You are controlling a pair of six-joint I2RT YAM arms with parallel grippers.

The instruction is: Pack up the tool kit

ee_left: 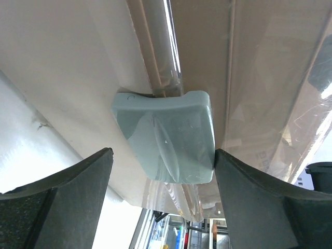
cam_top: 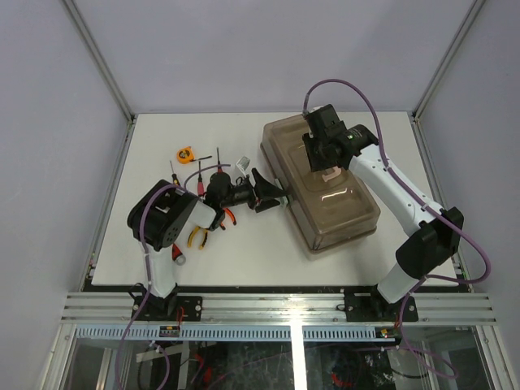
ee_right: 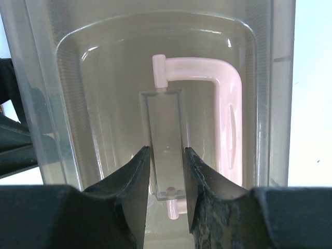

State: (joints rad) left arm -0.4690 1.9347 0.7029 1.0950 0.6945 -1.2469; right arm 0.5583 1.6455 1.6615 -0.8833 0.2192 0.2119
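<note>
Toolbox (cam_top: 325, 191) lies right on the worktop (cam_top: 244, 260), long axis far-left to near-right. Left jaws — wide open, empty — straddle its left-side latch (ee_left: 166, 137); right jaws pinch the clear lid tab (ee_right: 163, 119).

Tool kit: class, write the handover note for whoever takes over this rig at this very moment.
Left gripper: open, with a finger on each side of the green latch on the toolbox's side.
Right gripper: shut on the clear bracket on the lid, beside the pink handle.
Things: the toolbox stands on the table with its lid down. The orange tape measure, screwdrivers and pliers lie outside it, near the left arm.
Done: none of these tools is packed.
Left: probably release the latch, lift the lid, load the tools, close up.
</note>
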